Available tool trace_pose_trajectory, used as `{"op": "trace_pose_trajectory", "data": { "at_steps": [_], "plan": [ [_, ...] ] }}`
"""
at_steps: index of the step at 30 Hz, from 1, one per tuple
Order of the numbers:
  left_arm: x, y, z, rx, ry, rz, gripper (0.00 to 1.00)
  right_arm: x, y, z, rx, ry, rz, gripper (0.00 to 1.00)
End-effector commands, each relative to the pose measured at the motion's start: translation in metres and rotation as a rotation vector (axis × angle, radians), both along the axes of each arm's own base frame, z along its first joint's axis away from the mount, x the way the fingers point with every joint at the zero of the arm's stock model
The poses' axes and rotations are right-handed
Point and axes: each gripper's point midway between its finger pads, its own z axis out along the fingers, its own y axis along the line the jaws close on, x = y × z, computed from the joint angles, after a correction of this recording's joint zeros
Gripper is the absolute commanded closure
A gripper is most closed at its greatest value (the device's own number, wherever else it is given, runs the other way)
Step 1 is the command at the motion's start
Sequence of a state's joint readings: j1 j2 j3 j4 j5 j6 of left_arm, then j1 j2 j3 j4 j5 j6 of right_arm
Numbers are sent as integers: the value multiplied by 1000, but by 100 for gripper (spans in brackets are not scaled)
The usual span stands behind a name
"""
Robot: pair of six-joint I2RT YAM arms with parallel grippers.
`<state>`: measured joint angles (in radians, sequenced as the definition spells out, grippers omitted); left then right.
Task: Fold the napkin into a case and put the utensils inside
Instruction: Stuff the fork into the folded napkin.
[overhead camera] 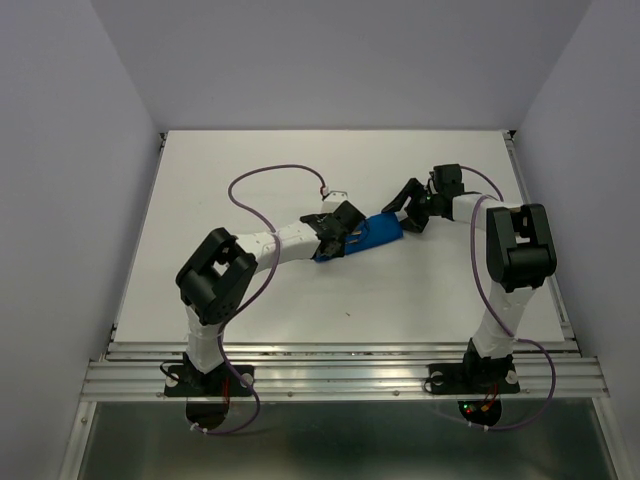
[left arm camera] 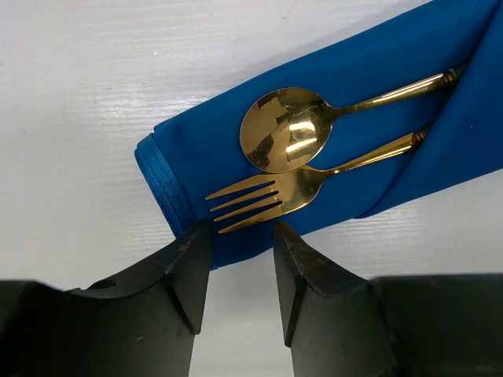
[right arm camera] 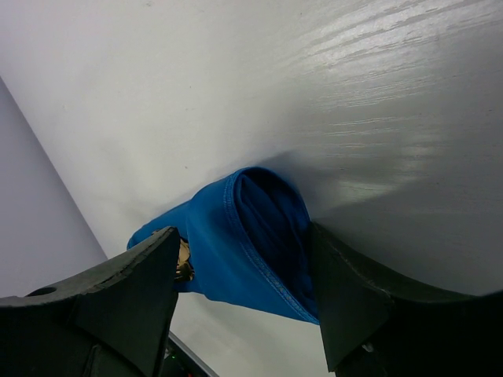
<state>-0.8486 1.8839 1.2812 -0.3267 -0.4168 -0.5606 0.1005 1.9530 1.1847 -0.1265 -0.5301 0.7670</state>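
Case [left arm camera: 369, 71] lies flat mid-worktop [left arm camera: 78, 94]. Spoon [left arm camera: 284, 129] and fork [left arm camera: 259, 200] sit side by side, handles tucked under its diagonal fold, heads out. Our left tool [left arm camera: 241, 236] is partly open and empty, tips at the case's near edge by the fork tines. Our right tool [right arm camera: 240, 236] is wide, straddling the opposite end, gripping nothing. We read this as final seating. Any nudge should run along the handles, lightly, so we don't drag cloth. Then lift straight off.

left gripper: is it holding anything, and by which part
Nothing held: the left gripper has its jaws open at the edge of the napkin, just short of the fork tines, clamping neither.
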Motion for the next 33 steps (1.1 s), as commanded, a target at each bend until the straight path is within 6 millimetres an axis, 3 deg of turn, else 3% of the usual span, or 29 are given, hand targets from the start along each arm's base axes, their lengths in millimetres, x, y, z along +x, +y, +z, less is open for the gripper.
{"op": "trace_pose_trajectory", "data": {
  "at_steps": [1, 21, 33],
  "plan": [
    [5, 6, 9, -14, -41, 40, 52, 1, 7, -1, 11, -12, 23, 29],
    [14, -24, -1, -31, 9, -62, 53, 1, 11, 0, 11, -13, 32, 29],
    [24, -40, 15, -64, -22, -86, 53, 0, 12, -1, 15, -12, 37, 29]
  ]
}}
